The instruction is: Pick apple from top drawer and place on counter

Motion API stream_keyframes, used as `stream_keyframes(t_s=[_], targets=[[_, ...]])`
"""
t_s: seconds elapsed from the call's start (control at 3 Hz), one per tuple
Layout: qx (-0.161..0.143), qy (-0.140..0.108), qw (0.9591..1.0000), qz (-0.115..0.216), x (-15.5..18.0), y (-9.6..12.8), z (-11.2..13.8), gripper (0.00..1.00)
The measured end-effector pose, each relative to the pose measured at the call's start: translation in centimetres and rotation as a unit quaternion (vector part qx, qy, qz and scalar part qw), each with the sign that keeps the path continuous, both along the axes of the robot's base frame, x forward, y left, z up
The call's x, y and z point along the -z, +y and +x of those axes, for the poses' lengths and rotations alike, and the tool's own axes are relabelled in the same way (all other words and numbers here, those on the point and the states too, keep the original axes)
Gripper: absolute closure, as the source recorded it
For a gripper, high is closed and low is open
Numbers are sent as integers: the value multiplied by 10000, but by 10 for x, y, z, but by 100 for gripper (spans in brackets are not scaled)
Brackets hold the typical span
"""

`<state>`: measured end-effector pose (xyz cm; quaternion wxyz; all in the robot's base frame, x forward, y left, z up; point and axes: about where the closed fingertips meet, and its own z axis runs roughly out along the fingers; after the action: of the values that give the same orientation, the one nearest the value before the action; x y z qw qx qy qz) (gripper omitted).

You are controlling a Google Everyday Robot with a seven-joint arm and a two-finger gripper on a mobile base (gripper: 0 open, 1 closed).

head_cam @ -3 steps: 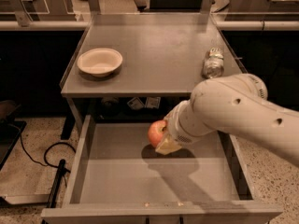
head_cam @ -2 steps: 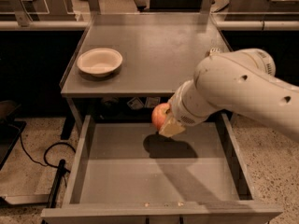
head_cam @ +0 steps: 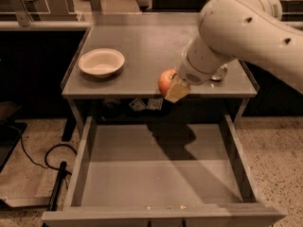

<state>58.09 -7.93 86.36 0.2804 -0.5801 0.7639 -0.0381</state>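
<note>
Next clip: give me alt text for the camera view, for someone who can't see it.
The robot's pincer grips a red-orange apple in the air beside the front edge of the grey counter, above the open top drawer. A white bowl sits on the counter, to the left in the picture.
</note>
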Motion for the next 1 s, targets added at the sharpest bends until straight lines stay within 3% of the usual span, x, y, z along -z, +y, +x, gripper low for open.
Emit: stream_keyframes(t_s=[0.33,1.0], targets=[[-29,58,10000,-6,-20,1,38,100],[-347,468,9983,-69,-11,28,99,100]])
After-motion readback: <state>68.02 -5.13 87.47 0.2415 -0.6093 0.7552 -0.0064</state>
